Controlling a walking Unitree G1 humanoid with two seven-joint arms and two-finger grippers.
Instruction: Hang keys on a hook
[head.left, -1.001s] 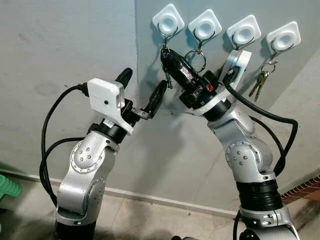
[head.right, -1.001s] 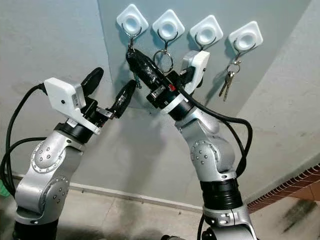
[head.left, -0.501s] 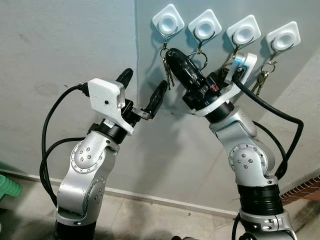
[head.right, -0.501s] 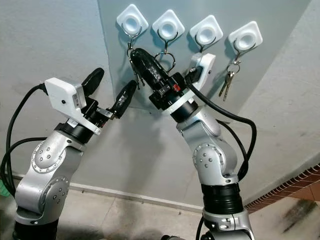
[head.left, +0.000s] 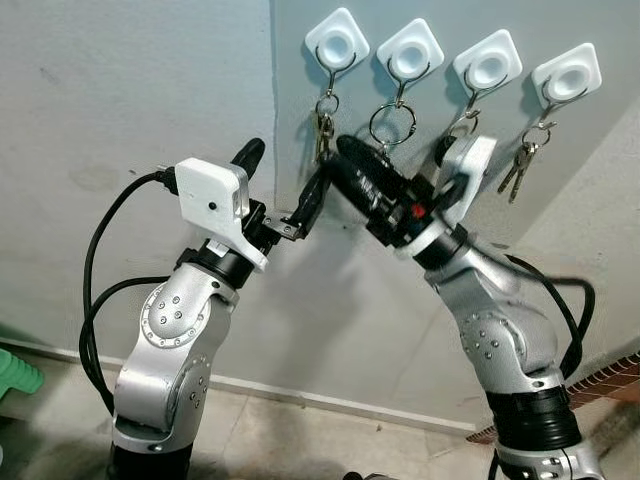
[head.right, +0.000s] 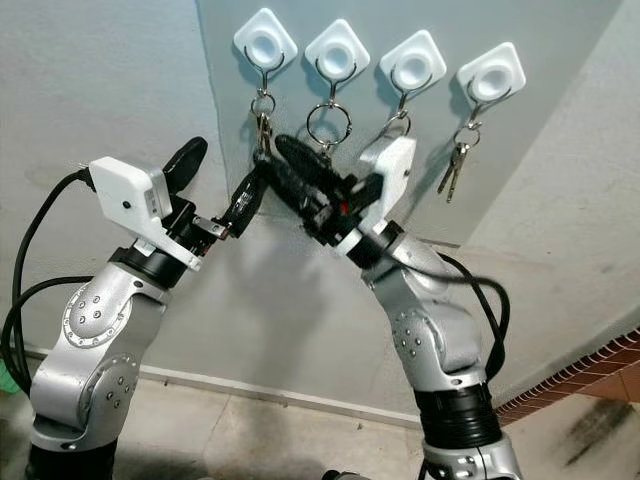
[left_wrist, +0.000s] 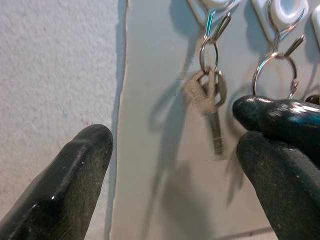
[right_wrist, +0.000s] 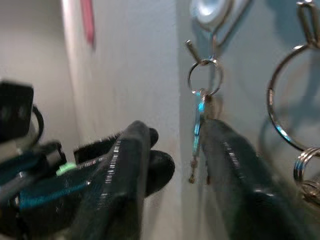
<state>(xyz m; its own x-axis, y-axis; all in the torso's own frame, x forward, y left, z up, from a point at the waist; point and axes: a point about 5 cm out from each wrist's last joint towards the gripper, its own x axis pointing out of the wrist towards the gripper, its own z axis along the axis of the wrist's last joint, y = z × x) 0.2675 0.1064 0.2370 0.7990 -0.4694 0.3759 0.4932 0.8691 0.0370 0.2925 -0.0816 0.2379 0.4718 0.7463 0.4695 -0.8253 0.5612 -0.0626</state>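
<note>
Four white hooks are fixed in a row on the wall. A bunch of keys (head.left: 322, 127) hangs by its ring from the leftmost hook (head.left: 337, 45); in the wrist views the keys (left_wrist: 210, 95) (right_wrist: 199, 120) dangle free. My right gripper (head.left: 341, 160) is open just below and in front of them, touching nothing. Lower left, my left gripper (head.left: 283, 172) is held open and empty, one of its fingers crossing under the right gripper's tips.
A key ring (head.left: 392, 126) hangs on the second hook (head.left: 410, 50). Another set of keys (head.left: 517, 168) hangs from the fourth hook (head.left: 567, 73). The right wrist camera covers what is below the third hook (head.left: 487, 62). A green object (head.left: 15, 375) sits on the floor at left.
My right gripper has let go of the keys at the leftmost hook and dropped down. The keys now hang free. The left arm has not moved.
</note>
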